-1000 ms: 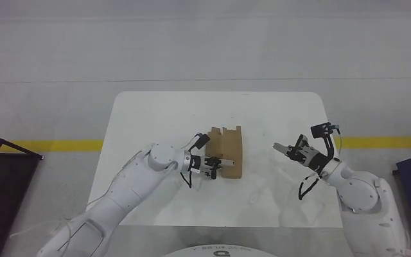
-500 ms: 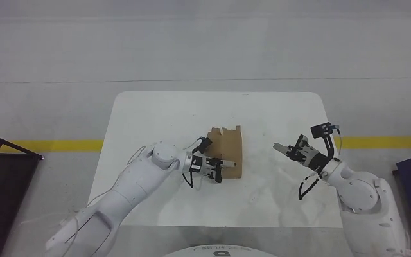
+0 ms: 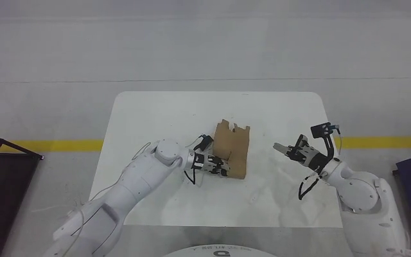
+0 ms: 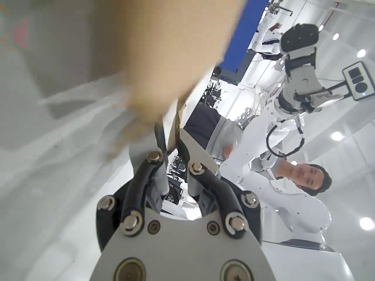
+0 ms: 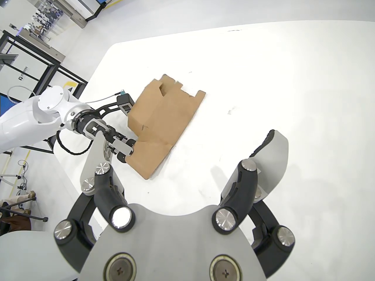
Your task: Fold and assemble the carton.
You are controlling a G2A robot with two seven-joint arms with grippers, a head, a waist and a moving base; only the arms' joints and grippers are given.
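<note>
A flat brown carton stands partly lifted off the white table, its left edge raised and its right edge near the surface. My left gripper is shut on the carton's near left edge; in the left wrist view the fingers pinch the cardboard. The right wrist view shows that same gripper clamped on the tilted carton. My right gripper hangs open to the right of the carton, well apart from it, its fingers spread with nothing between them.
The table's right half lies bare between the carton and the right gripper. A yellow floor line runs behind the table on both sides. A dark frame stands off the left edge.
The left gripper has lifted and tipped the carton's left edge up and shifted it slightly right. The right arm has kept still.
</note>
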